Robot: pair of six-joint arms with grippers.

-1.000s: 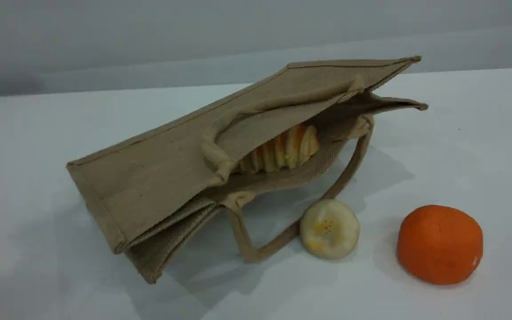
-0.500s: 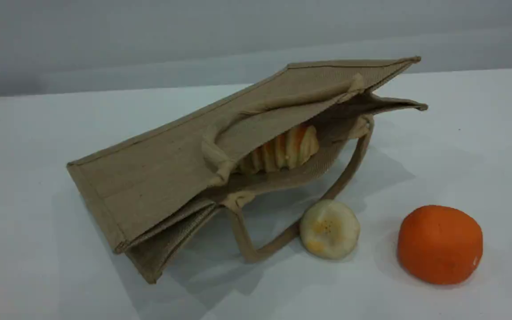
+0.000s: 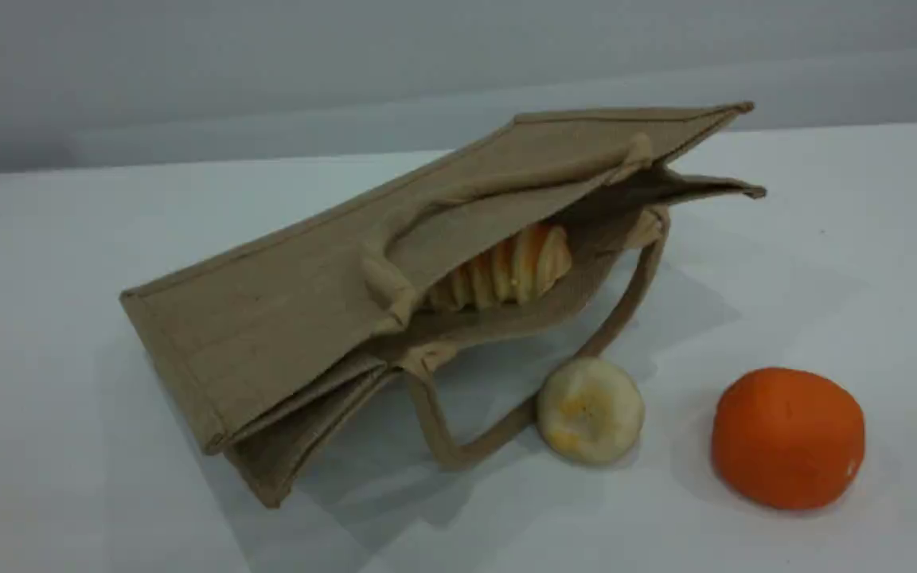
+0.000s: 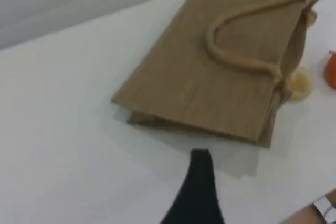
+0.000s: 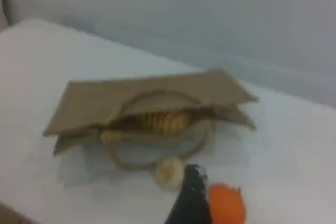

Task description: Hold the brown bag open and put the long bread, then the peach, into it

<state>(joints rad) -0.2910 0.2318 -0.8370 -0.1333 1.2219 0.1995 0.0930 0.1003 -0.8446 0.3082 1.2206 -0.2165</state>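
White table [image 3: 68,239]: brown bag [image 3: 283,310] on its side, mouth sagging open toward me. Long bread [image 3: 506,274] lies just within the mouth. Outside sit an orange fruit [image 3: 786,436] and a banana slice [image 3: 590,410], the slice against the lower handle [image 3: 430,414]. Whether the orange fruit is the peach, cannot tell.

Left gripper [image 4: 199,187] and right gripper [image 5: 193,198] hang clear, fingers closed, holding nothing.

Risks:
- Lifting the bag's base would spill the bread.
- A reach could snag the handle.
- The orange fruit could be misidentified.
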